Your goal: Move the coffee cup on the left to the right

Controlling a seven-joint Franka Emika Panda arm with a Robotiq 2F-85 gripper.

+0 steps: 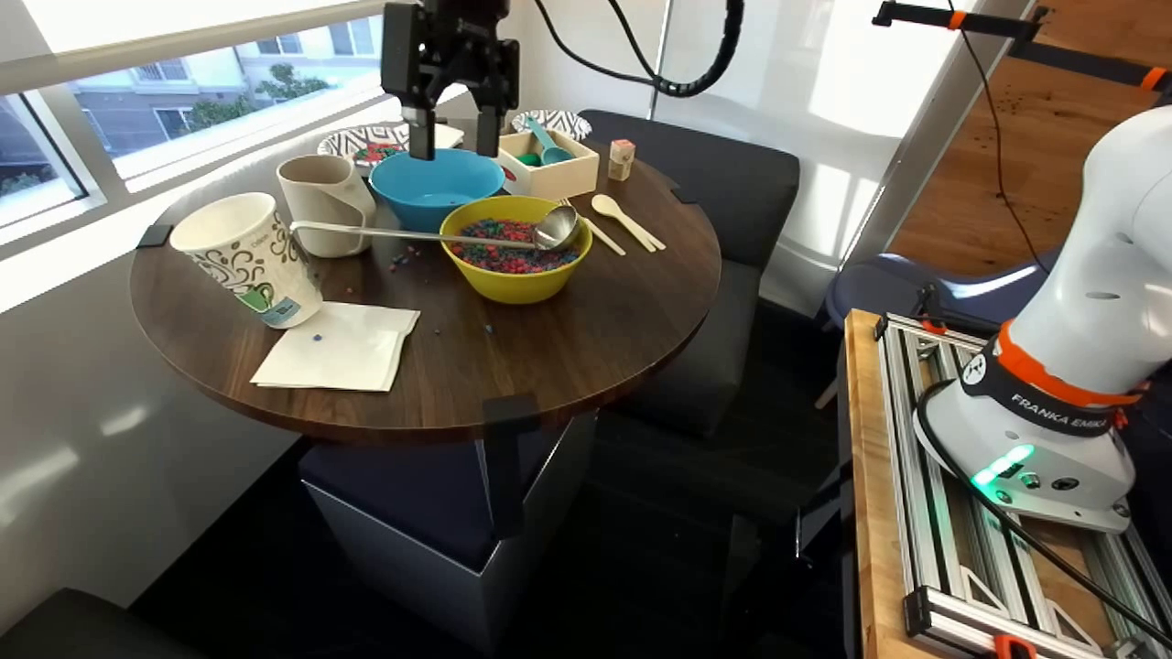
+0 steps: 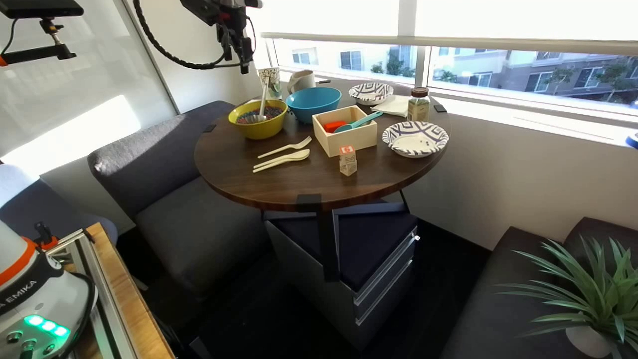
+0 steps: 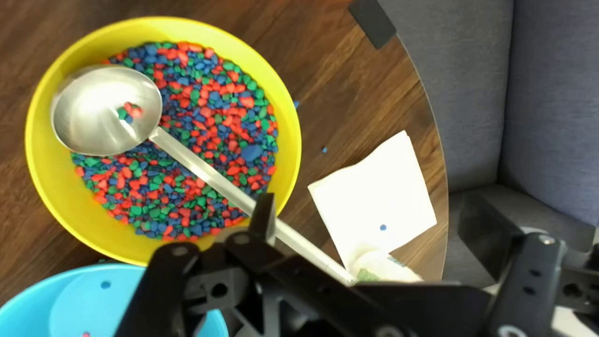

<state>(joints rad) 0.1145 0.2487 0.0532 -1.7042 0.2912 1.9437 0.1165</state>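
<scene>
The coffee cup, tall, tapered and white with a green and dark pattern, stands on the round wooden table by the folded napkins. It also shows at the far side in an exterior view. In the wrist view only the cup's lower part shows; the gripper body hides the rest. My gripper is open and empty, held in the air above the bowls and apart from the cup. It also shows in an exterior view and the wrist view.
A yellow bowl of coloured pebbles holds a metal ladle, its handle pointing toward the cup. A blue bowl, a plain whitish cup, a wooden box and wooden cutlery stand or lie nearby.
</scene>
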